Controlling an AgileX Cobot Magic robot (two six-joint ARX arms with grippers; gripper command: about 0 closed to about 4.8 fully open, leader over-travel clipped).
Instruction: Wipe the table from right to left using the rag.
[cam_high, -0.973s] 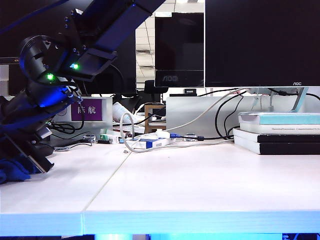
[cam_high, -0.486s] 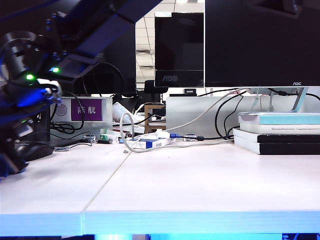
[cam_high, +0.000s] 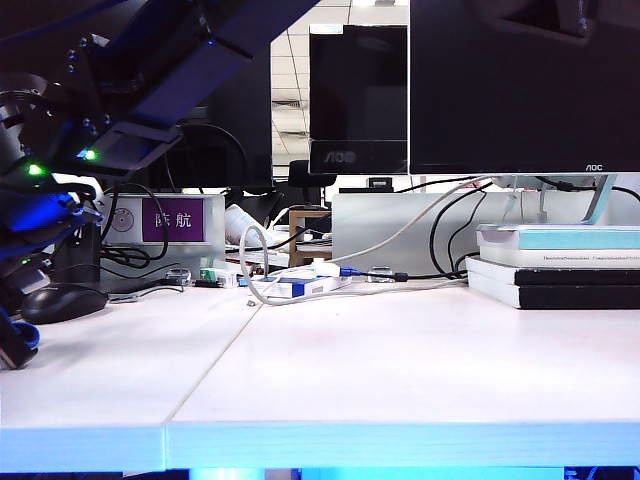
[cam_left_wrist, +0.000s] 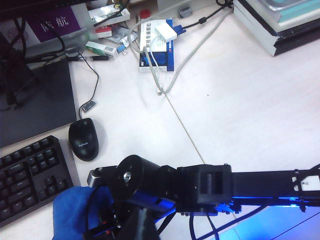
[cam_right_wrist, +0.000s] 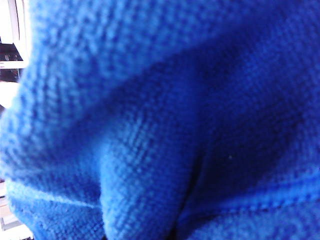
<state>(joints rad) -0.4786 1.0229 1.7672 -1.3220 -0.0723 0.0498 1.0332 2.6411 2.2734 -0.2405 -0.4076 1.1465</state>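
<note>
The pale table (cam_high: 400, 360) runs across the exterior view. My right arm reaches over to its far left, and my right gripper (cam_high: 12, 345) sits at that view's left edge. In the left wrist view the right gripper (cam_left_wrist: 102, 222) is shut on the bunched blue rag (cam_left_wrist: 70, 210), which lies on the table (cam_left_wrist: 240, 100) beside the keyboard. Blue rag (cam_right_wrist: 150, 125) fills the right wrist view and hides the jaws. My left gripper hangs above this spot. Its own jaws are lost among dark shapes at the frame's edge.
A black mouse (cam_left_wrist: 83, 139) and a keyboard (cam_left_wrist: 27, 175) lie close to the rag. Cables and a small blue-white box (cam_left_wrist: 157, 45) sit further back. Stacked books (cam_high: 560, 265) stand at the right, with monitors (cam_high: 520, 80) behind them.
My right arm has slid left with the rag, almost out of the exterior view. The mouse it was hiding now shows.
</note>
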